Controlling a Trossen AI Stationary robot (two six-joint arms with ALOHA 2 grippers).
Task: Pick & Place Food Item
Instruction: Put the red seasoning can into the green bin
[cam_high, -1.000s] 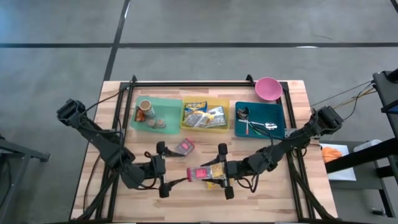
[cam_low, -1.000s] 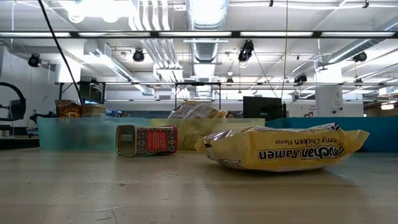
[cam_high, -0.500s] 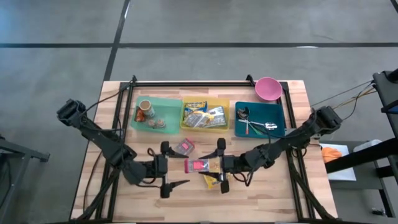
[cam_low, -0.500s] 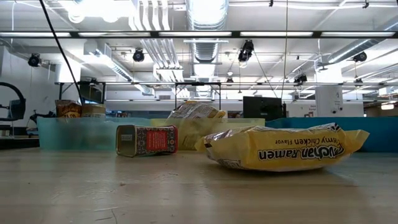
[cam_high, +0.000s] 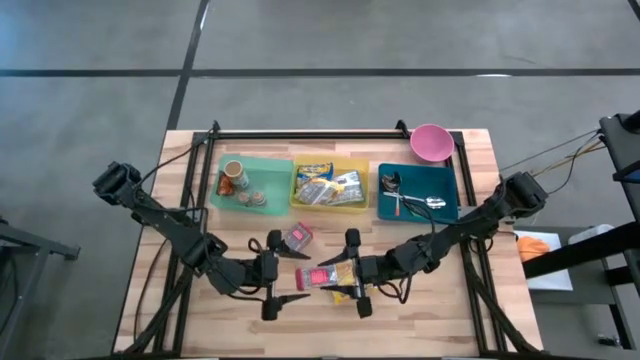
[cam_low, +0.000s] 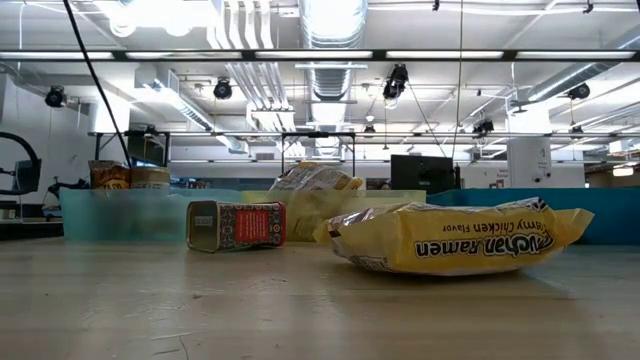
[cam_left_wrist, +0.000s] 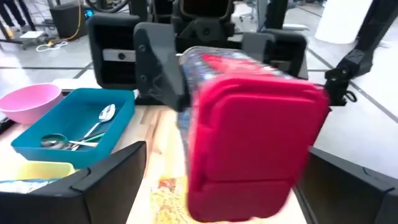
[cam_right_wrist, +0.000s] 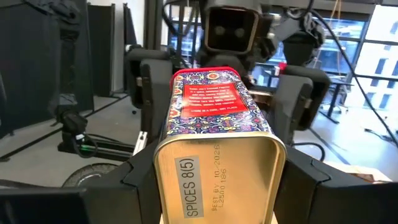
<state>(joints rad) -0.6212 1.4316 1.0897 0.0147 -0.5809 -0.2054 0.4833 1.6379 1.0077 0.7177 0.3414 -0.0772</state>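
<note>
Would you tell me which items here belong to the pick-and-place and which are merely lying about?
In the job:
- held tin, gripped level by the right gripper
- left gripper, open, facing the tin

Lying about:
- table tin
- ramen
- green bin
- yellow bin
- blue tray
- pink bowl

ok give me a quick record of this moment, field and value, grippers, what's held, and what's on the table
right gripper: shut on the spice tin, above the table
left gripper: open, facing the tin's red end, jaws either side of it, not gripping
ramen packet: flat on the table, below the held tin
second spice tin: lying near the yellow tray
green tray: holds cans
blue tray: holds cutlery
pink bowl: beside the blue tray
</note>
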